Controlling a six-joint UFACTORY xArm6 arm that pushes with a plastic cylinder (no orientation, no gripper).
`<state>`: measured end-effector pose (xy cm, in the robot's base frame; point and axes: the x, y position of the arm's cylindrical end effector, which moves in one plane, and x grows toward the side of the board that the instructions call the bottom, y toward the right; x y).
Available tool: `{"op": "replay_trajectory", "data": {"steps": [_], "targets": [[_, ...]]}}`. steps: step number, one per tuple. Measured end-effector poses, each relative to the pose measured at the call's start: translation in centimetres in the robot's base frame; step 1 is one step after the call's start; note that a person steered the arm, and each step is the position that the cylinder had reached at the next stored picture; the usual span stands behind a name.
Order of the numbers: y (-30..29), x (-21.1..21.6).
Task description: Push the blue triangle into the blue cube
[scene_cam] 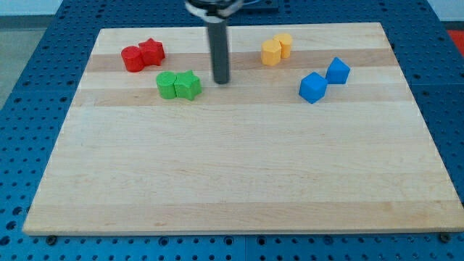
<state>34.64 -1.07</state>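
Wooden board (239,181), pale, lay on a blue perforated table (22,43). Items as recorded:

Rod (218,51): dark, upright, entering from the view's top; my tip (221,81) rested on the board just to the right of the green pair, touching no block. No claw was fitted, so no open or closed state could be told.

Blue pair, view's upper right: blue cube (313,87) at lower left, blue triangle (337,70) at upper right of it. They sat just beside each other, corners close; contact could not be judged. Both stood well apart from my tip, to its right.

Yellow pair, upper centre-right: yellow block (271,52) and second yellow block (284,44), touching.

Red pair, upper left: red cylinder (133,59) and red star-like block (151,51), touching.

Green pair, below the red: green block (167,85) and green star-like block (188,85), touching.
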Motion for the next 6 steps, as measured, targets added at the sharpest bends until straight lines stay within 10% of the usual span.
{"op": "replay_trajectory", "data": {"steps": [6], "targets": [[24.9, -8.9]]}}
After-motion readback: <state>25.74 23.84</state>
